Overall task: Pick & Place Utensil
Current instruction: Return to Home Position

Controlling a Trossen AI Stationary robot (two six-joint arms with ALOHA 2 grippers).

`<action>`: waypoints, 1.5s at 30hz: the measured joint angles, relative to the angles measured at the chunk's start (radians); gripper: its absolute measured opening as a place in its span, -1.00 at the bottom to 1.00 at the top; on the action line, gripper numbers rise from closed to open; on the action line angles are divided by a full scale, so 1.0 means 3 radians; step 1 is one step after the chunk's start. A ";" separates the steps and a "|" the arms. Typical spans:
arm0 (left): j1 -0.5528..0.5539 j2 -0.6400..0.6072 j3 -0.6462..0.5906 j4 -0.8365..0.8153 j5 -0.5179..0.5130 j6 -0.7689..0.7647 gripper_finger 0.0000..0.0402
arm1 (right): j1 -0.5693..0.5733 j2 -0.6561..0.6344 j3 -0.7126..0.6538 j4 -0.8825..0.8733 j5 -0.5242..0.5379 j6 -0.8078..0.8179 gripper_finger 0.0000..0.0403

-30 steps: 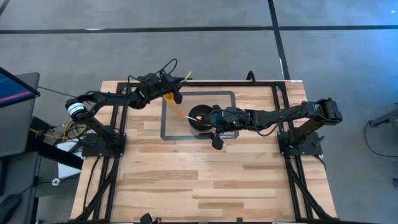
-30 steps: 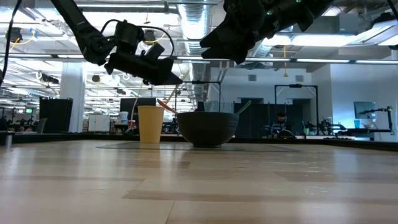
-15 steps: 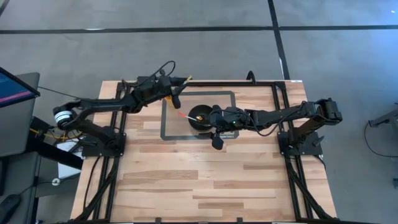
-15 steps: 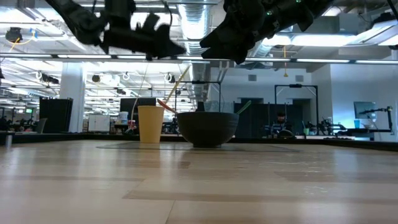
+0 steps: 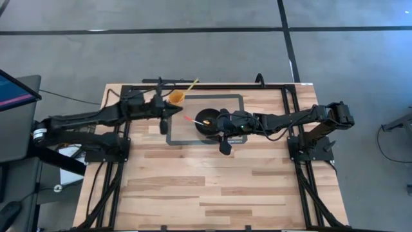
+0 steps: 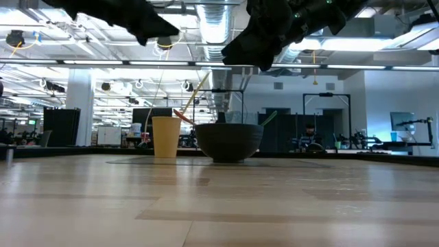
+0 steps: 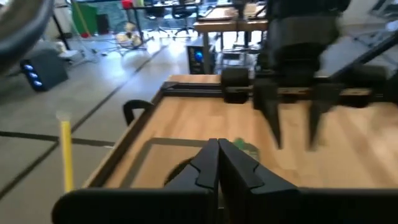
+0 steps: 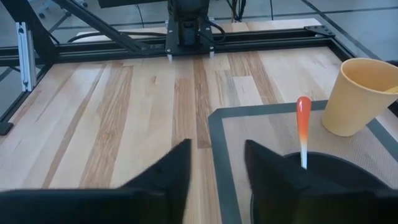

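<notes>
A yellow cup [image 5: 176, 97] [image 6: 166, 137] stands on a grey-edged mat with a yellow utensil [image 5: 192, 83] leaning out of it. Beside it sits a black bowl [image 5: 201, 117] [image 6: 228, 142] with an orange-red utensil [image 5: 189, 118] [image 8: 303, 127] resting on its rim and a green one [image 6: 267, 118] leaning out of it. My right gripper [image 5: 215, 124] [image 8: 214, 167] hovers open above the bowl, clear of it. My left gripper [image 5: 164, 118] [image 7: 217, 163] is shut and empty, hanging in the air just left of the cup and bowl.
The mat [image 5: 171, 132] lies at the table's far middle. A black frame rail [image 5: 212, 86] runs along the far edge, and both arm bases stand at the table's sides. The wide near half of the wooden table [image 5: 212, 187] is bare.
My left gripper has drawn back from above the cup toward the table's left and near side, rising out of the low view's middle. The yellow utensil stays leaning in the cup. My right arm has kept still over the bowl.
</notes>
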 joint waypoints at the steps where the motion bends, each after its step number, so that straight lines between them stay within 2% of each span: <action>1: -0.0042 -0.0081 0.0000 -0.0078 0.0000 -0.0049 -0.96 | 0.0000 0.0000 0.0000 -0.0004 0.0001 0.0000 -0.36; 7: -0.0262 -0.0560 -0.0077 -0.0421 0.0000 -0.0125 -0.97 | 0.0000 0.0000 0.0000 0.0003 -0.0002 -0.0003 -0.94; 13: -0.0307 -0.1206 -0.0479 -0.0426 -0.0002 -0.0193 -0.96 | 0.0020 -0.0170 -0.0001 -0.0092 0.0071 0.0039 -0.98; 20: -0.0307 -0.2068 -0.0989 -0.0405 0.0000 -0.0328 -0.97 | 0.0207 -0.0715 -0.0025 -0.0506 0.0550 -0.0215 -0.99; 26: -0.0307 -0.2569 -0.1281 -0.0354 0.0026 -0.0453 -0.96 | 0.0244 -0.1196 -0.0321 -0.0443 0.0599 -0.0338 -0.99; 29: -0.0306 -0.2556 -0.1379 -0.0316 0.0047 -0.0453 -0.97 | 0.0219 -0.1490 -0.0620 -0.0260 0.0601 -0.0267 -0.99; 34: -0.0306 -0.2517 -0.1601 0.0042 0.0143 -0.0453 -0.95 | 0.0174 -0.1958 -0.1103 0.0049 0.0601 -0.0186 -0.99; 38: -0.0306 -0.2527 -0.1833 0.0522 0.0306 -0.0453 -0.96 | 0.0170 -0.2258 -0.1349 0.0088 0.0603 -0.0182 -1.00; 45: -0.0306 -0.2524 -0.2210 0.0964 0.0317 -0.0623 -0.95 | 0.0160 -0.2688 -0.1674 0.0223 0.0601 -0.0145 -1.00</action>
